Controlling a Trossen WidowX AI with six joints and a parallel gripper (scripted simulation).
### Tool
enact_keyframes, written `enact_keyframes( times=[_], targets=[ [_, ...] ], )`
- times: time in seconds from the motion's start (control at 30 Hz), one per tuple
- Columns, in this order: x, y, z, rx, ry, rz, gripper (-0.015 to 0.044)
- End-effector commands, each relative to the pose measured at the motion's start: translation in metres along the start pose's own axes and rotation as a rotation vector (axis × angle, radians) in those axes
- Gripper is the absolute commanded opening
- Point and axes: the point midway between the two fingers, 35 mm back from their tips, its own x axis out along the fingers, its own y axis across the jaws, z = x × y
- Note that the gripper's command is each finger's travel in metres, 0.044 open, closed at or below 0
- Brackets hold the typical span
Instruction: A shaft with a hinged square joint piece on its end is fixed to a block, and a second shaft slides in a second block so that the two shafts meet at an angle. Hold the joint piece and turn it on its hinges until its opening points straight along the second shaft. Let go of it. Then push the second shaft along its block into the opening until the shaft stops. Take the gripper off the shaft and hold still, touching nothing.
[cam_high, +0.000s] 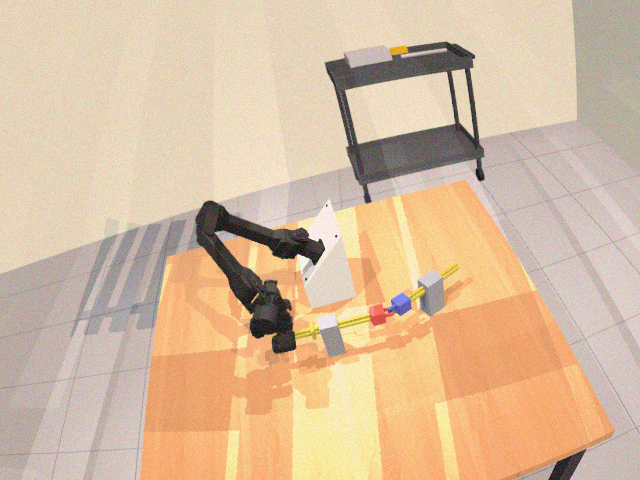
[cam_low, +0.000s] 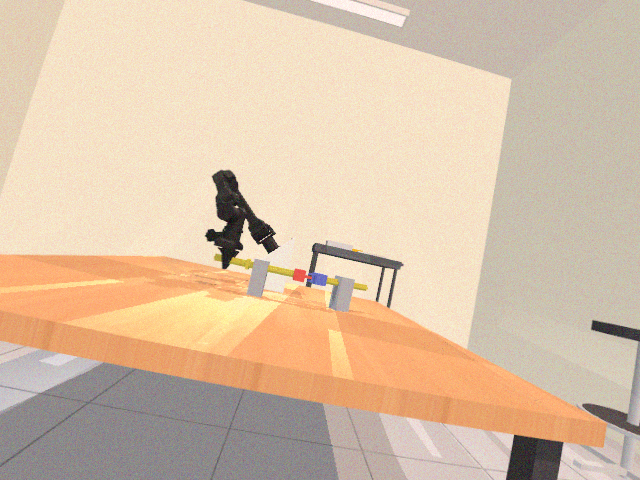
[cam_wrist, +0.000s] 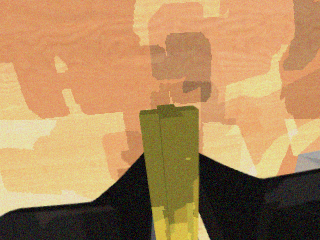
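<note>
My gripper (cam_high: 287, 341) (cam_low: 225, 262) (cam_wrist: 165, 153) is shut on the outer part of the second shaft. This yellow shaft (cam_high: 353, 321) (cam_low: 281, 270) (cam_wrist: 175, 135) runs through the left grey block (cam_high: 332, 336) (cam_low: 257, 279). Its collar (cam_high: 313, 331) (cam_low: 248, 264) stands a little outside that block, with a short gap. The shaft's inner end meets the red joint piece (cam_high: 377, 314) (cam_low: 299, 275); how deep it sits in the opening is hidden. The red piece is hinged to a blue part (cam_high: 401, 303) (cam_low: 319, 279) on the first shaft (cam_high: 450, 271) (cam_low: 360, 286), fixed to the right grey block (cam_high: 432, 293) (cam_low: 342, 294).
A white slanted panel (cam_high: 330, 281) (cam_low: 282, 253) stands behind the shafts, beside the arm's base. A dark cart (cam_high: 413, 149) (cam_low: 356, 255) stands beyond the table's far edge. The wooden table (cam_high: 330, 434) (cam_low: 170, 335) extends in front of the blocks.
</note>
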Motion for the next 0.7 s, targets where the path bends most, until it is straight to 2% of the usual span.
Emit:
enact_keyframes(
  times=[0.0, 0.67],
  targets=[
    [0.0, 0.0, -0.008, -0.001, 0.002, 0.0, 0.0],
    [0.0, 0.0, -0.016, 0.002, 0.0, 0.0, 0.0]
  ],
)
